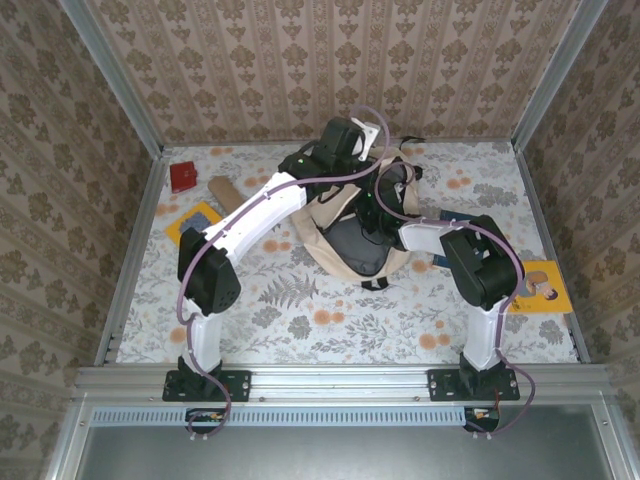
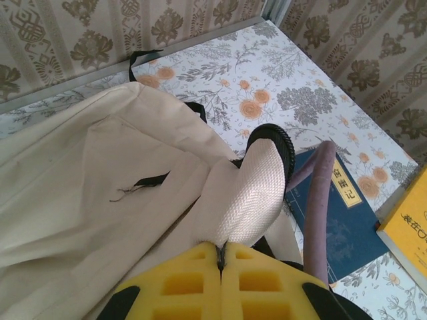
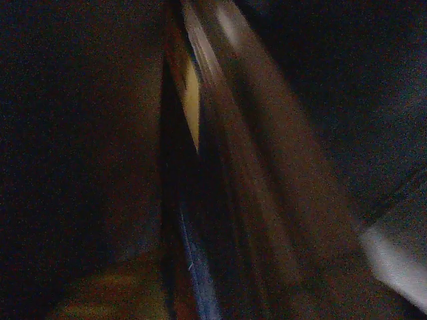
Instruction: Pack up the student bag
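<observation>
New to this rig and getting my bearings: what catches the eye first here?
The beige bag sits mid-way across the table, with both arms bent over it. The left gripper is shut on its fabric, and the right arm reaches into its open mouth. A yellow book lies at the right edge.

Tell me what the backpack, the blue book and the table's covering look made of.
The student bag: soft matte beige cloth, probably canvas; it creases and folds. Then the blue book: likely paper with a smooth matte cover; flat, sharp-edged. Lastly the table covering: flat floral print, paper or vinyl.
</observation>
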You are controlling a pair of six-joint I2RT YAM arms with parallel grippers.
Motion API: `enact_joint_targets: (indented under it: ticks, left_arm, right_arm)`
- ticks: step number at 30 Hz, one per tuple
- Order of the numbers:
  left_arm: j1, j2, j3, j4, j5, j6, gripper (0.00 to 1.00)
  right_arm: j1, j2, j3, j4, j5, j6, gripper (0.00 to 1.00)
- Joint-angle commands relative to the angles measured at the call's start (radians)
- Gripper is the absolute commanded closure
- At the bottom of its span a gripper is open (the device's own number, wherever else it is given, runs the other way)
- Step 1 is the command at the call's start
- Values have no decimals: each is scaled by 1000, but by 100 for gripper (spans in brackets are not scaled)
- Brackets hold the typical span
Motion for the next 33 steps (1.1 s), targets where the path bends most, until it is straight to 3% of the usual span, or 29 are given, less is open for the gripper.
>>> enact_joint_targets:
  ticks: [1, 7, 14, 17, 24, 27, 33]
  left_arm:
    - [7, -63, 8, 13, 4, -27, 100]
    - [24, -62, -5, 16, 10, -39, 100]
    - [40, -67, -35, 21, 10, -48, 100]
    - [47, -77, -66, 23, 4, -51, 100]
    - [85, -167, -234, 23, 78, -78, 99]
    - [106, -214, -315, 37, 120, -96, 96]
    - [144, -300, -459, 46, 87, -115, 100]
  right_arm:
    - [-4, -14, 29, -64, -12, -22, 41]
    - [-11, -134, -56, -167, -108, -34, 35]
    - [-8, -297, -197, -198, -269, -9, 42]
    - [-3, -398, -214, -302, -284, -72, 44]
    - [-16, -714, -294, -716, -90, -318, 41]
    - [-32, -820, -298, -863, 26, -408, 32]
    - [-199, -859, -249, -1001, 67, -594, 24]
